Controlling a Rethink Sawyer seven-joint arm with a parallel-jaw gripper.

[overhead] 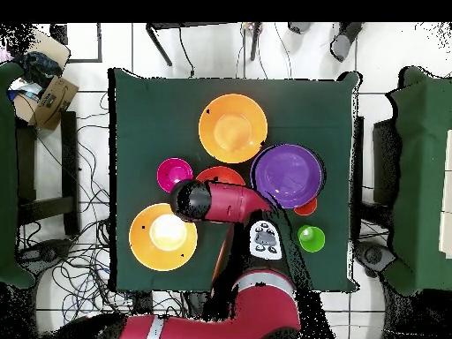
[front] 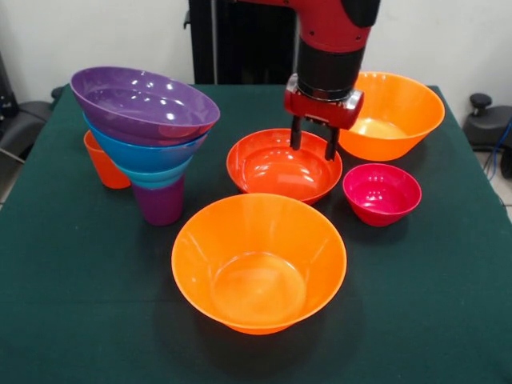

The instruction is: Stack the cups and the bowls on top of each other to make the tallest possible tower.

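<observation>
The tower (front: 148, 140) stands at the left: a purple cup (front: 160, 204) at the bottom, then a teal bowl, a blue bowl and a wide purple bowl (overhead: 287, 175) on top. An orange cup (front: 104, 164) stands behind it, and a green cup (overhead: 310, 238) shows in the overhead view. My gripper (front: 314, 142) hangs open over the far rim of the shallow red-orange bowl (front: 280, 168), with nothing between its fingers. One large orange bowl (front: 258, 260) sits near the front. A second large orange bowl (front: 396, 112) is at the back right. A small magenta bowl (front: 382, 192) sits at the right.
Everything rests on a dark green tablecloth (front: 432, 304). In the overhead view the arm (overhead: 225, 203) covers part of the red-orange bowl (overhead: 221, 174) and hides the gripper. Chairs, a box and cables lie around the table.
</observation>
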